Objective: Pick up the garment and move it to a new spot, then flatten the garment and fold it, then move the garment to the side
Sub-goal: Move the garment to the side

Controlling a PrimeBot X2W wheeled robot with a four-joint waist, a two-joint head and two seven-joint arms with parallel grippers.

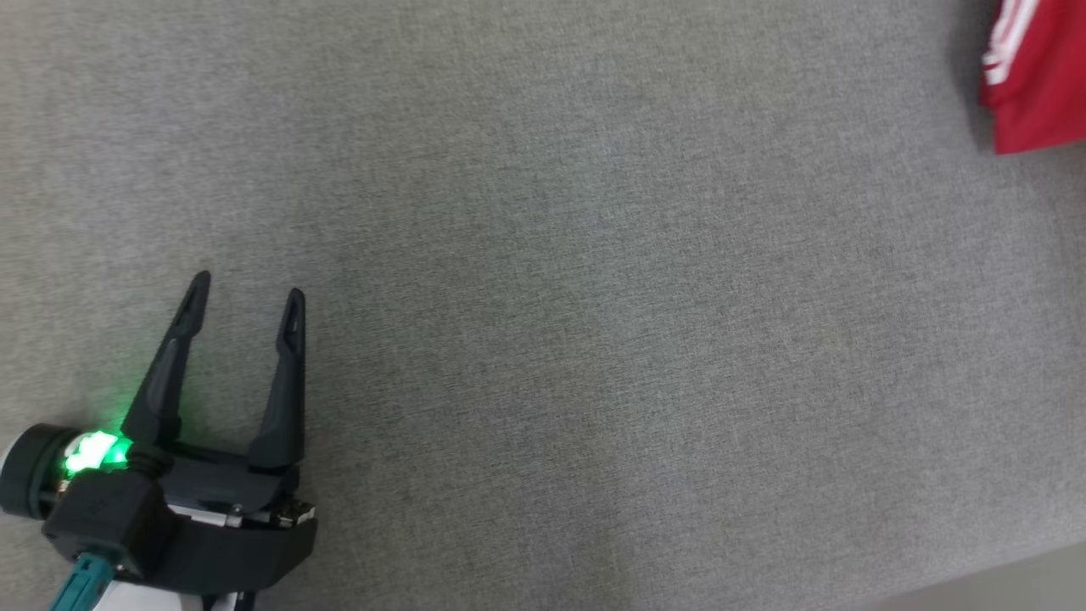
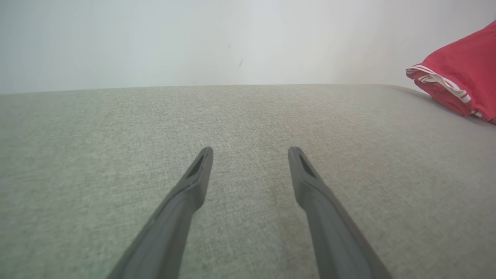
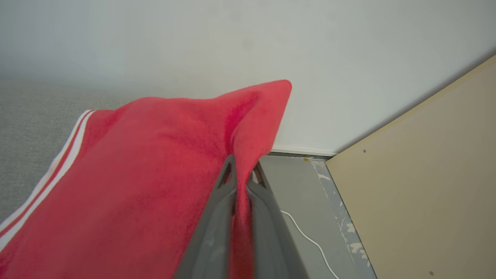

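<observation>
The red garment [image 1: 1039, 85] with white stripe trim is seen at the far right of the grey fabric-covered worktop [image 1: 543, 322], cut off by the upper right corner of the head view, well apart from the left gripper [image 1: 249, 284]. In the left wrist view it reads as a folded bundle, striped edges stacked; whether its low edge touches the surface cannot be told. A fold of the cloth is pinched by the right gripper [image 3: 243, 162], whose fingers [image 3: 209, 232] are pressed nearly together on it, with a peak of fabric standing up past the tips. Beyond that peak the floor [image 3: 294, 182], a white cable [image 3: 306, 236], the wall [image 3: 348, 58] and a beige board [image 3: 426, 186] are seen, so the grip is judged to be out at the worktop's edge. The thin pinch is judged enough for dragging or carrying a light bundle sideways. The left fingers [image 1: 280, 382] are spread wide and empty, low over bare fabric, probably parked out of the way since one arm suffices. The step in hand is judged to be the last one, moving the folded garment aside, with the release not yet done
</observation>
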